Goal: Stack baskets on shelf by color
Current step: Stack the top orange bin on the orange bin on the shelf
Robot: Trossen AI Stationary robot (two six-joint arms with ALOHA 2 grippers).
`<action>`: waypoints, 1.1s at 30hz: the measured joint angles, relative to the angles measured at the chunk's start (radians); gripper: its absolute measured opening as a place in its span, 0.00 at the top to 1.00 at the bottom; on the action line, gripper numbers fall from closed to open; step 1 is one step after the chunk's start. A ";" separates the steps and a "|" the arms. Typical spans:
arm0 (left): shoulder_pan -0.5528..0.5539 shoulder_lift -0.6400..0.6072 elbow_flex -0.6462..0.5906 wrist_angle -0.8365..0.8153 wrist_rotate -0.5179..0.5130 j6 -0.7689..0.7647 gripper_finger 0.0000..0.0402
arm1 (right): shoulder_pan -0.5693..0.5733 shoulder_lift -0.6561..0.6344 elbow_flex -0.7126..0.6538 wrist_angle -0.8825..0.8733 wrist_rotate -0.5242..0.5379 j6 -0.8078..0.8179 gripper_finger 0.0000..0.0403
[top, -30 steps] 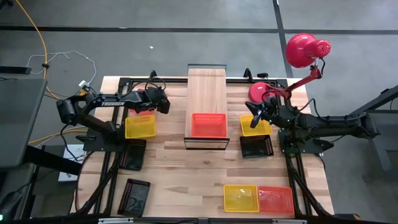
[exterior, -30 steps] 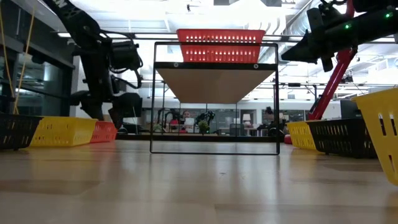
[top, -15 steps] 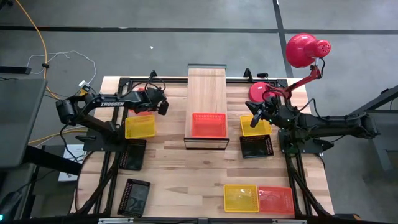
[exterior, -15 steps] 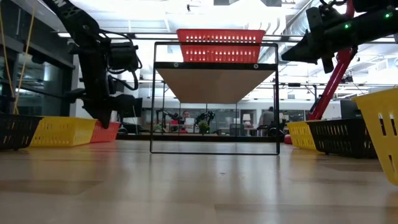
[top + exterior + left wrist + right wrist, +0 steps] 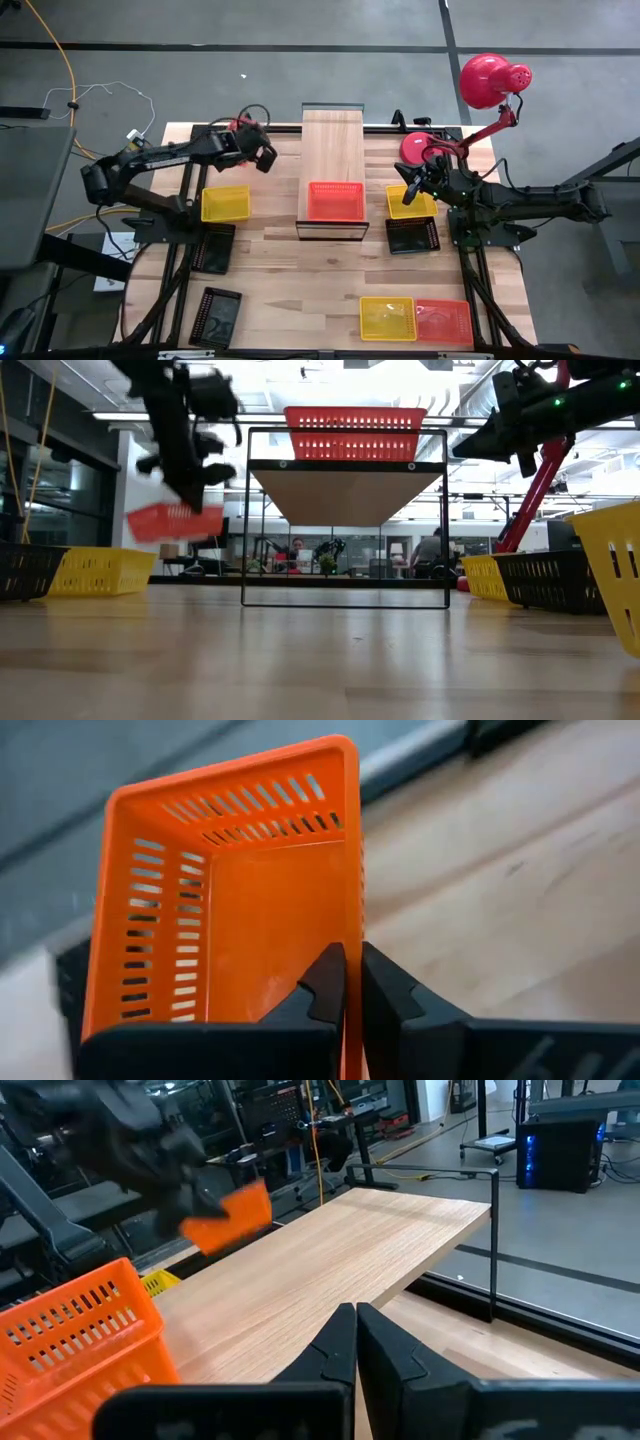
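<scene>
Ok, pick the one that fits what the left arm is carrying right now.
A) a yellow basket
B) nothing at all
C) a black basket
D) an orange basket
D: the left gripper has its fingers pinched shut on the rim of an orange basket, and the low view shows that basket lifted clear of the table.

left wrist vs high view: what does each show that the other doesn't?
Left wrist only: the left end effector pinching one wall of the orange basket, fingers on either side of it.

High only: the shelf with an orange basket on it, the other baskets on the table, and the right end effector over a yellow basket.

Both: the left arm's grasp and the wooden tabletop.
</scene>
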 joint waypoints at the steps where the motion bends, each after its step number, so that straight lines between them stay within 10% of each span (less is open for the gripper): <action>1: -0.019 -0.014 0.031 -0.019 -0.019 0.021 1.00 | 0.000 0.000 0.000 0.000 0.000 0.001 1.00; 20: -0.798 0.122 0.472 0.103 -0.237 0.479 1.00 | 0.000 0.000 0.000 -0.001 0.001 0.005 1.00; 33: -0.833 0.446 0.686 0.108 -0.235 0.623 1.00 | 0.000 0.000 0.000 -0.031 0.002 0.026 1.00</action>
